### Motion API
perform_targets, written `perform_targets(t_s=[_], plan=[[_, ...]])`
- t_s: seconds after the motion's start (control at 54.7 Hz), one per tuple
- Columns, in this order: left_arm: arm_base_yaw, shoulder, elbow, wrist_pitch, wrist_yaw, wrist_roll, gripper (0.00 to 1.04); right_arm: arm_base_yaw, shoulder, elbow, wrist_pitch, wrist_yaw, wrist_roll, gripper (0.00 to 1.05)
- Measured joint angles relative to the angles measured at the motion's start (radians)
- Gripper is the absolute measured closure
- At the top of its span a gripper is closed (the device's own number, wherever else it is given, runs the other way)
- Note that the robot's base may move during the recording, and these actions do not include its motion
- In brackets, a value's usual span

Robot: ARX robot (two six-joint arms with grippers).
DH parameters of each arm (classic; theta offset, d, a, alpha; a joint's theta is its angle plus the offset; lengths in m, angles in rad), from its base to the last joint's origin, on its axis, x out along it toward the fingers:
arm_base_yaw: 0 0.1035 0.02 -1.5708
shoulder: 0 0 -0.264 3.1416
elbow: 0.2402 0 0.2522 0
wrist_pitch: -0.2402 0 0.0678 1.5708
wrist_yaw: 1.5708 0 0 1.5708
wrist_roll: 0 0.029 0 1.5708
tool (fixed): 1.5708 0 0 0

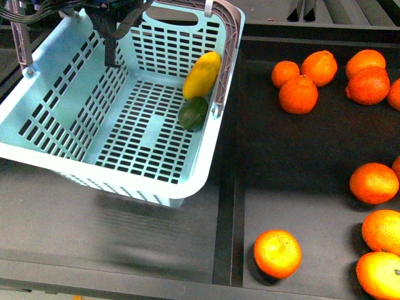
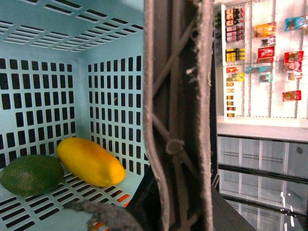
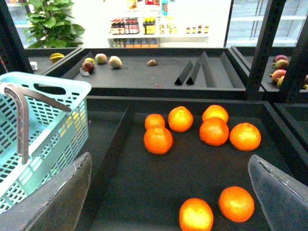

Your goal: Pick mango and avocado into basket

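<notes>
Mango [image 1: 202,75] and avocado [image 1: 193,113] are lying touching inside the basket [image 1: 56,112], at its 2 o'clock corner. My right fingers [image 3: 269,192] are gaping wide above the oranges [image 3: 158,139]; my left fingers are gripping the basket handle [image 2: 178,115].

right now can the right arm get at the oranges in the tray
Probably yes. The right gripper hangs open above the oranges, with nothing between them; the basket sits off to one side.

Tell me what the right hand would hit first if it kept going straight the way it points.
Probably the oranges: the right hand is open and aimed over the black tray towards that cluster. Nothing nearer sits between its fingers, though depth is hard to judge.
</notes>
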Motion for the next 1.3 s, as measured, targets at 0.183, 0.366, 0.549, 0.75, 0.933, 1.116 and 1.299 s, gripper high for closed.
perform_targets(t_s=[0.183, 0.366, 0.549, 0.75, 0.933, 1.116, 1.299], plan=[[0.018, 0.066, 0.055, -0.061, 0.023, -0.022, 1.0, 0.0, 0.0, 0.0, 0.0, 0.0, 0.0, 0.09], [0.022, 0.104, 0.068, -0.097, 0.024, -0.072, 1.0, 0.0, 0.0, 0.0, 0.0, 0.0, 0.0, 0.09], [0.017, 0.111, 0.076, -0.119, 0.033, -0.104, 0.91, 0.0, 0.0, 0.0, 0.0, 0.0, 0.0, 0.09], [0.005, 0.059, 0.077, -0.248, 0.027, -0.09, 0.44, 0.0, 0.0, 0.0, 0.0, 0.0, 0.0, 0.09], [-0.008, -0.072, 0.113, -0.46, -0.006, -0.026, 0.09, 0.0, 0.0, 0.0, 0.0, 0.0, 0.0, 0.09], [-0.056, -0.194, 0.12, -0.706, -0.087, 0.032, 0.09, 0.0, 0.0, 0.0, 0.0, 0.0, 0.0, 0.09], [-0.057, -0.451, -0.254, -0.147, 0.026, 0.591, 0.28, 0.0, 0.0, 0.0, 0.0, -0.001, 0.0, 0.09]])
